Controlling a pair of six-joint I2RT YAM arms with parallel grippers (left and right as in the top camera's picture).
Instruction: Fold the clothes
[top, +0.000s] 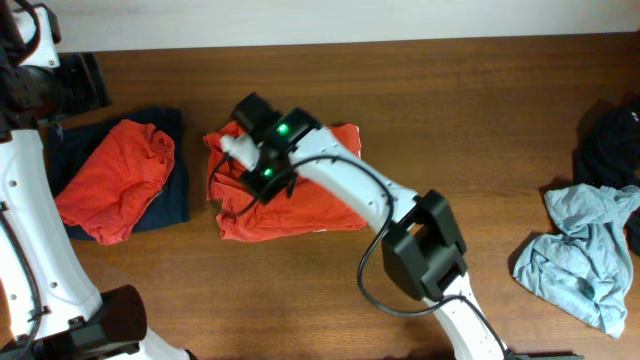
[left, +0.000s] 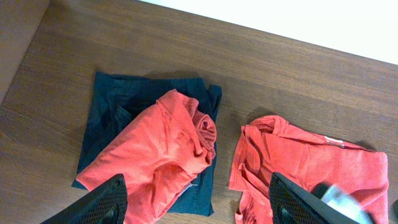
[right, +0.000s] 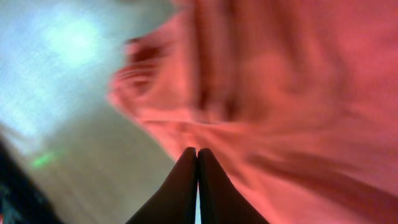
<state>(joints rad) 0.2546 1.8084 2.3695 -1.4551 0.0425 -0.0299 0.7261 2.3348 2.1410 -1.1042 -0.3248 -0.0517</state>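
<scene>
A partly folded red-orange garment (top: 310, 205) lies at the table's centre; it also shows in the left wrist view (left: 311, 165) and, blurred, in the right wrist view (right: 298, 93). My right gripper (top: 228, 150) (right: 198, 152) is shut just above this garment's left edge, with no cloth seen between the fingers. A second red-orange garment (top: 115, 180) (left: 155, 155) lies crumpled on a folded navy one (top: 178, 195) (left: 115, 102) at the left. My left gripper (left: 199, 193) is open and empty, high above these two piles.
A crumpled grey-blue garment (top: 580, 250) and a black one (top: 612, 145) lie at the right edge. The right arm (top: 360, 190) stretches across the centre garment. The left arm's base (top: 110, 320) stands at the front left.
</scene>
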